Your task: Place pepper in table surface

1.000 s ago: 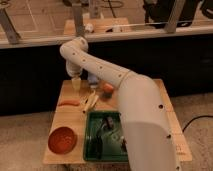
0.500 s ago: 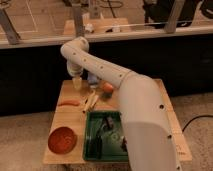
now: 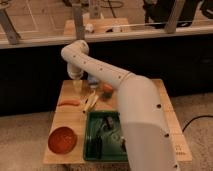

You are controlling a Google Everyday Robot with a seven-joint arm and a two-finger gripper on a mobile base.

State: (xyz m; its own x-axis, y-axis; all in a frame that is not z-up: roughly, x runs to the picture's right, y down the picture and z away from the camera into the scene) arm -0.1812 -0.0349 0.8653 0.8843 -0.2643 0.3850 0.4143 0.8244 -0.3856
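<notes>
1. the gripper (image 3: 76, 85) hangs over the far left part of the table surface (image 3: 66, 118) (parted or closed, i cannot tell).
2. the pepper (image 3: 69, 102) lies flat on the wood, near the gripper but apart.
3. both are unmoved since the earlier frame.

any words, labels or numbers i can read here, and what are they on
None can be read.
Things in the tray are too blurred to show labels.
The pepper, the table and the hand, above the table's far left, bear no visible text.
</notes>
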